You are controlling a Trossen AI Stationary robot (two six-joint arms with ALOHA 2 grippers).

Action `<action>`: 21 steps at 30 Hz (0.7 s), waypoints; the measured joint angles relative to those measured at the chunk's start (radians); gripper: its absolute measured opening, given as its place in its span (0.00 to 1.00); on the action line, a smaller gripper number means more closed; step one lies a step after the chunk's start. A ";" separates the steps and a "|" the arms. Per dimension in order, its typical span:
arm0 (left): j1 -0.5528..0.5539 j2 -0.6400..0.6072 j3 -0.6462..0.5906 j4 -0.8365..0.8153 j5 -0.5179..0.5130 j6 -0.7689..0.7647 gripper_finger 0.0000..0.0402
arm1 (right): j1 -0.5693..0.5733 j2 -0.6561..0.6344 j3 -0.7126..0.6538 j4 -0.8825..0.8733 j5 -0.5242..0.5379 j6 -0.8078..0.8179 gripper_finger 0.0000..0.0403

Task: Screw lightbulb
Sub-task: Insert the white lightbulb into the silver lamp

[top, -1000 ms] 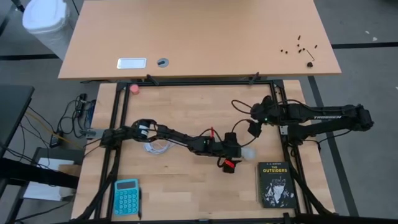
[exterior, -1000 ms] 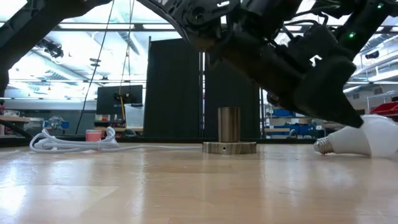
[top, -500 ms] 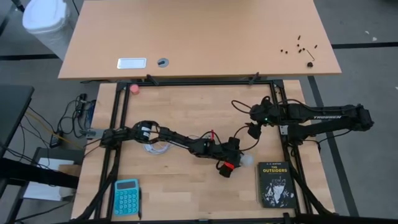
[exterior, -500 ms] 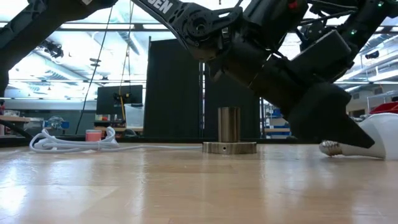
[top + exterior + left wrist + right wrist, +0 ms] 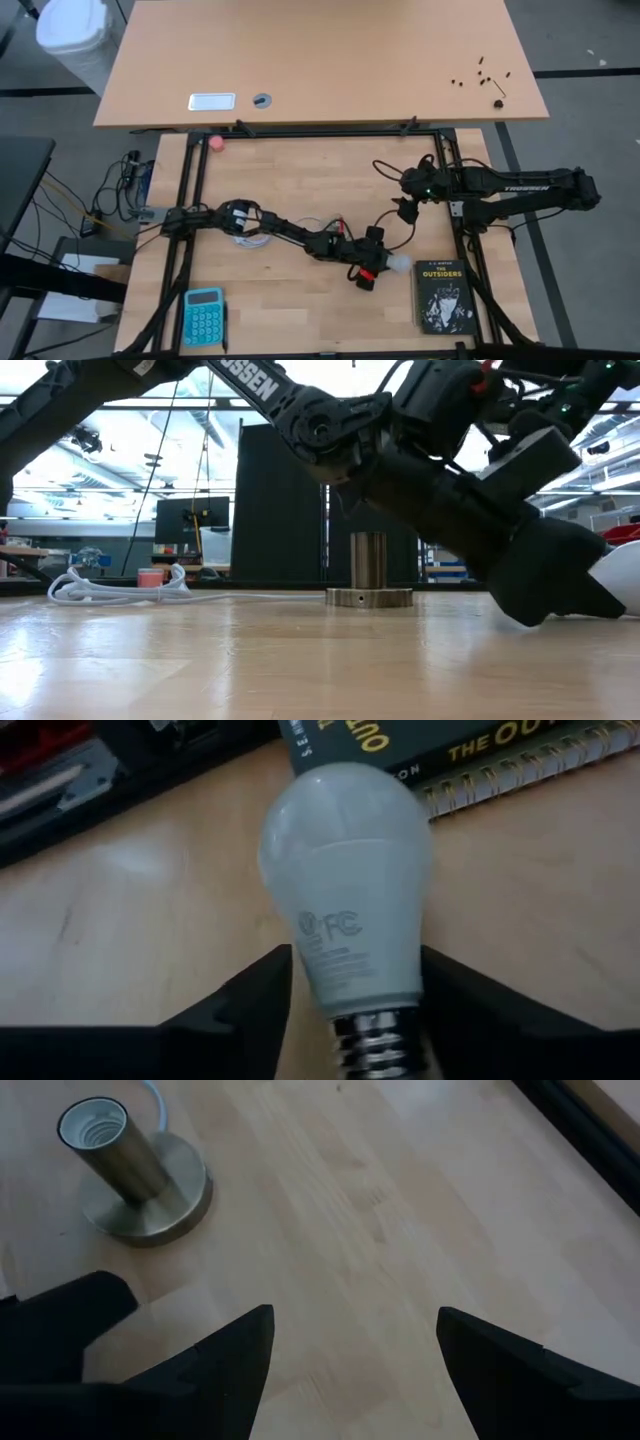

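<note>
Lightbulb [image 5: 345, 895] lying on its side on the wooden table [image 5: 290, 300], globe end toward the book [image 5: 444, 296], just beside it, screw base pointing back along the left arm. Left gripper [image 5: 378, 262] reaching low across the table, fingers [image 5: 250, 1005] set either side of the bulb's neck, touching or very nearly so; probably closed on it, though actual contact hard to confirm from the wrist view. Only the white globe [image 5: 622, 575] peeking out past the dark gripper [image 5: 545, 575] in the low view.

Right gripper [image 5: 403, 209] hanging above the table, well apart from the bulb, fingers [image 5: 215, 1360] spread with bare wood between them. Metal socket [image 5: 135, 1175] standing upright on its round base, white cord [image 5: 110, 588] coiled off to one side. Blue calculator [image 5: 203, 315] near the table's front left corner.
</note>
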 joint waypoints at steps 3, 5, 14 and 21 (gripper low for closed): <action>-0.005 0.000 0.000 -0.001 -0.023 -0.005 0.43 | 0.000 0.000 0.000 0.000 0.000 -0.001 0.72; -0.006 0.000 0.000 0.000 -0.028 -0.027 0.37 | 0.000 0.000 0.000 -0.001 0.000 -0.001 0.72; -0.008 -0.080 -0.001 -0.084 -0.084 -0.112 0.35 | 0.000 0.000 0.000 0.000 0.000 -0.001 0.72; -0.024 -0.193 -0.001 -0.152 -0.183 -0.074 0.36 | 0.000 -0.017 0.000 0.006 0.049 0.015 0.72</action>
